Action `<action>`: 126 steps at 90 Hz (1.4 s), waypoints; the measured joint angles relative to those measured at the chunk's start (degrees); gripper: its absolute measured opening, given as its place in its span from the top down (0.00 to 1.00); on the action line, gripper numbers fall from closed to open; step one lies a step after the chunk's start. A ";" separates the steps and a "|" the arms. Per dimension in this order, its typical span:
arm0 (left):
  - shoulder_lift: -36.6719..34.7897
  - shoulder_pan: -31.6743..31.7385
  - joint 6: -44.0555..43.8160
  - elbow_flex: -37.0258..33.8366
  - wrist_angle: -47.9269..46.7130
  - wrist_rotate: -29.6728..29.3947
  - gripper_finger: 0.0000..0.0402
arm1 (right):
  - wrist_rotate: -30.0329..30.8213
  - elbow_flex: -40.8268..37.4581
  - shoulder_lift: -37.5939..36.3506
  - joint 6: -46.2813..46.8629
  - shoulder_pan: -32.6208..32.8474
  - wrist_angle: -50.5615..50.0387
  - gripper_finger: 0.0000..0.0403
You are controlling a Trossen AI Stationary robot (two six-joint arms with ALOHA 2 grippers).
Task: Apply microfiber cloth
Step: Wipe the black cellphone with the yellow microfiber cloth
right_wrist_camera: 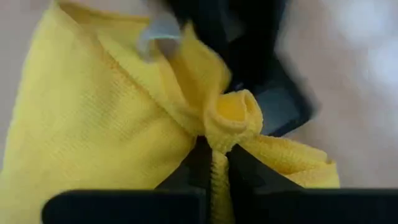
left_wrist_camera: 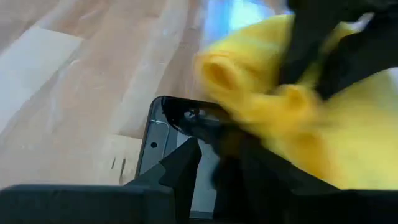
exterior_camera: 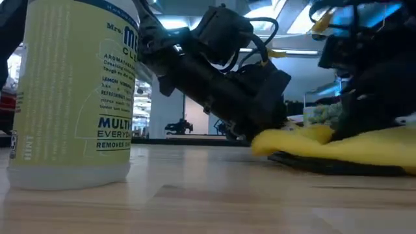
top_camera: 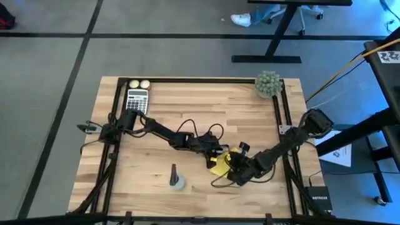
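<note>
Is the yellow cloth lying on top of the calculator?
No, the microfiber cloth sits mid-table on a smartphone, far from the calculator at the table's back corner.

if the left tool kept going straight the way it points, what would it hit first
Most likely the microfiber cloth, bunched right ahead of the left tool and lying over the smartphone. The right tool pinches that cloth. Depth is hard to judge, so the phone could come first.

Both arms reach inward and meet low at table centre-front. Right gripper (right_wrist_camera: 213,163) pinched tight on a fold of the microfiber cloth (right_wrist_camera: 93,124). Left gripper (top_camera: 211,152) low beside it, angled down.
</note>
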 joint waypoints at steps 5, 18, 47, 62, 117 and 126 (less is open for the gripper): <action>0.00 0.00 -0.10 -0.02 -0.01 -0.08 0.73 | -3.69 0.71 -1.19 -0.94 1.28 -2.23 0.99; 0.02 0.13 -0.08 -0.07 -0.05 -1.12 0.73 | -7.27 3.44 -5.53 -2.57 2.06 -9.34 0.99; 0.05 0.13 -0.92 -0.09 0.21 -1.18 0.73 | 16.99 2.21 -3.56 0.22 -2.56 -2.87 0.99; 0.07 0.13 -0.95 -0.09 0.21 -1.08 0.73 | 11.41 0.74 2.76 1.84 -3.39 3.90 0.99; 0.06 0.74 -1.82 -0.09 -0.57 -1.01 0.73 | 3.40 0.63 -7.26 -2.20 -0.04 0.07 0.99; 0.07 0.72 -1.80 -0.11 -0.12 -1.13 0.73 | 15.52 0.55 -7.58 -2.40 -0.82 -0.51 0.99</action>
